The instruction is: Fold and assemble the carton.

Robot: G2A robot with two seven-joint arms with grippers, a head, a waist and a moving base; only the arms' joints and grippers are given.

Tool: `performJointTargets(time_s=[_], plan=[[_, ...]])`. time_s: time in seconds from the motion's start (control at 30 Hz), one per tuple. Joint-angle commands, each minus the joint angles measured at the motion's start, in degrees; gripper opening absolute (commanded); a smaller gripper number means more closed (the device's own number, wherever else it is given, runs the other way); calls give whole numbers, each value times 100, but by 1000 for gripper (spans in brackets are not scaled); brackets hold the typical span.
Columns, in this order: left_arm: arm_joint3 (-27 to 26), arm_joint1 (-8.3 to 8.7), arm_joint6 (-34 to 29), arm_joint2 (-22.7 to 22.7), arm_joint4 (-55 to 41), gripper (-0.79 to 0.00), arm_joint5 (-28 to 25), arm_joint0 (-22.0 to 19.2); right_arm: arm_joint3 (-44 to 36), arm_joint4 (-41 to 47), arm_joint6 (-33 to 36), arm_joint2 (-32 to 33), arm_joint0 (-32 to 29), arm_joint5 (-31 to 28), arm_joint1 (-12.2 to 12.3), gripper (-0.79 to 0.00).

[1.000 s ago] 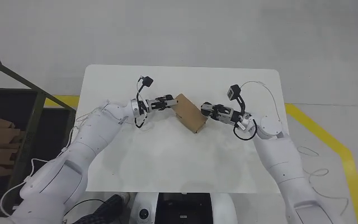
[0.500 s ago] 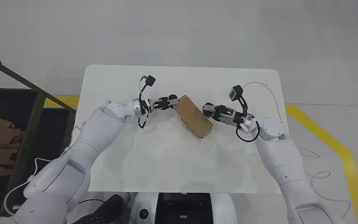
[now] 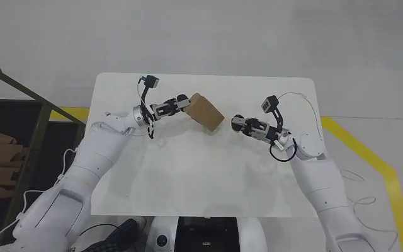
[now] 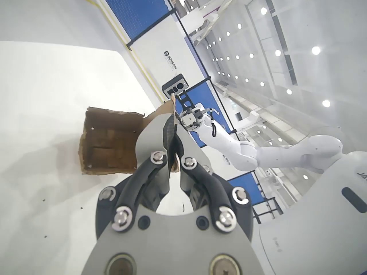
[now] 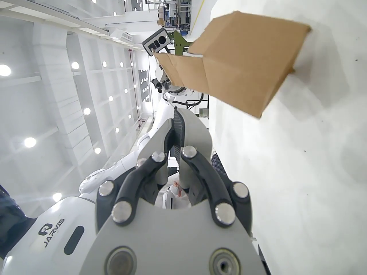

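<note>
Carton (image 3: 204, 112) sits upper centre of the top view, tilted, held up clear of the table (image 3: 189, 183). It is opened to a tube, with one end gaping and the flaps unfolded. Judged early: closing is all left.

Left gripper (image 3: 184, 103) pinches a flap at the carton's left end. Right gripper (image 3: 235, 121) sits just right of the carton, apart from it, fingers pressed together on nothing.

Dark rack (image 3: 25, 145) is at the left edge, well apart and unlikely to interfere.

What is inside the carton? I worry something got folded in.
Only bare cardboard walls show inside the carton; the left gripper, shut on its flap, hides one side.
</note>
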Motion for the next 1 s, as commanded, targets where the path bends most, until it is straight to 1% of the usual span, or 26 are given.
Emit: performJointTargets(time_s=[0.0, 0.1, 0.2, 0.3, 0.47, 0.6, 0.63, 0.67, 0.73, 0.8, 0.83, 0.87, 0.97], plan=[[-296, 100, 538, -318, 667, -785, -89, 247, -21, -6, -14, -4, -12, 8, 7, -785], [-864, 198, 1165, -656, 1450, -785, 50, 666, -32, -6, -21, -29, -13, 30, 13, -785], [-1444, 267, 1647, -922, 2154, -785, 271, 1070, -38, -17, -22, -60, 0, 34, 17, -785], [-1919, 297, 1884, -1031, 2533, -785, 559, 1387, -43, -7, -34, -77, 2, 32, 23, -785], [-2343, 305, 1906, -1036, 2897, -785, 1056, 1573, -77, -2, -20, -59, -42, 8, 46, -785], [-2475, 263, 1836, -860, 3086, -785, 1414, 1540, -75, 45, -21, -14, -91, -3, 69, -785], [-2491, 249, 1810, -806, 3100, -745, 1459, 1513, -73, 49, -31, -4, -99, -3, 74, -785], [-2524, 234, 1763, -740, 3090, -631, 1471, 1490, -73, 55, -32, 3, -105, -1, 79, -785], [-2554, 206, 1636, -629, 2962, -523, 1489, 1440, -75, 75, -34, 18, -119, -3, 88, -785], [-2567, 184, 1517, -541, 2905, -188, 1489, 1373, -72, 88, -48, 34, -130, -3, 98, -773], [-2567, 170, 1438, -482, 2849, -9, 1486, 1347, -68, 88, -64, 41, -134, 4, 102, -696], [-2561, 157, 1355, -431, 2775, 0, 1490, 1308, -69, 73, -89, 46, -135, 9, 107, -656], [-2533, 118, 1121, -299, 2428, 0, 1421, 1200, -79, 38, -167, 57, -150, 23, 118, -643]])
